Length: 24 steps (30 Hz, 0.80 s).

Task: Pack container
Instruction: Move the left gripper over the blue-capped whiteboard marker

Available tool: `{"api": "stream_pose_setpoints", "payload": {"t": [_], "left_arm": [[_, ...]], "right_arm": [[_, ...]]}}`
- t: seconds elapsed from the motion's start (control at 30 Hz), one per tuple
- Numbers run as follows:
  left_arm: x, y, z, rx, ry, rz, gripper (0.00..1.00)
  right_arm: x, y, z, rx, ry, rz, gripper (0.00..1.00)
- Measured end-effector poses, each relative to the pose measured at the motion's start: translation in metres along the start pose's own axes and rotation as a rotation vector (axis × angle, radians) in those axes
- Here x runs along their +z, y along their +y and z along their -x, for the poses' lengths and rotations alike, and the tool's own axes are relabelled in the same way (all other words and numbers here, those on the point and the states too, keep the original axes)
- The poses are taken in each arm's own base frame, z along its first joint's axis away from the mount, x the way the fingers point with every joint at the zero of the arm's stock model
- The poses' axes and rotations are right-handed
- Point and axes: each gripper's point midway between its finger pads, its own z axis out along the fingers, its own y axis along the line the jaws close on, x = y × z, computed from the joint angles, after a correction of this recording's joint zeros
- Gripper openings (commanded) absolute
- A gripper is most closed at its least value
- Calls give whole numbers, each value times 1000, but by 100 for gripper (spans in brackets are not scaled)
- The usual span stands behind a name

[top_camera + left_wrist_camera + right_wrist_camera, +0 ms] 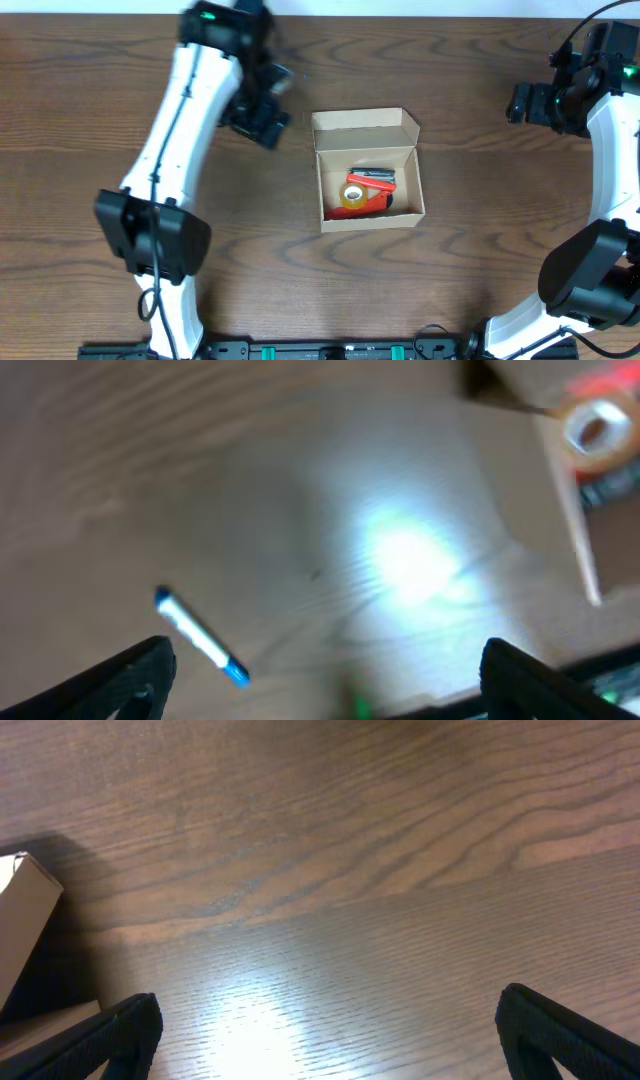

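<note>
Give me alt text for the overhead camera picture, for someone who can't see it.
An open tan cardboard box sits on a wooden table, holding a yellow tape roll and red and black items. The left gripper hovers by its upper-left corner; the right gripper is far right.

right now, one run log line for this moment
left claw open, empty | right claw open, empty | container lid open, tape roll inside | pen on table outside

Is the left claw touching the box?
Apart. The overhead view shows bare table between the left claw and the box.
</note>
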Motion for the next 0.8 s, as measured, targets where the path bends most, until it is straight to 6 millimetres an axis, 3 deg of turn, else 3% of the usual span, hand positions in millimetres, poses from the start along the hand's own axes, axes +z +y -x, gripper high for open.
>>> {"api": "stream_pose_setpoints", "payload": {"t": [0.13,0.23,0.4,0.5,0.6,0.8], "left_arm": [[-8,46,-13,-192,-20,8,95],[-32,64,-29,-286,-82,33,95],[-91,68,-58,-352,-276,115,95],[-102,69,-74,-378,-351,152,95],[-73,77,-84,-420,-319,164,95],[38,86,-97,-461,-119,122,95]], "right_arm": [[0,0,0,0,0,0,99],[0,0,0,0,-2,0,99],[0,0,3,-1,-14,-1,99],[0,0,6,-1,-24,-1,99],[1,0,7,-1,-30,-2,99],[1,0,8,-2,-34,-2,99]]}}
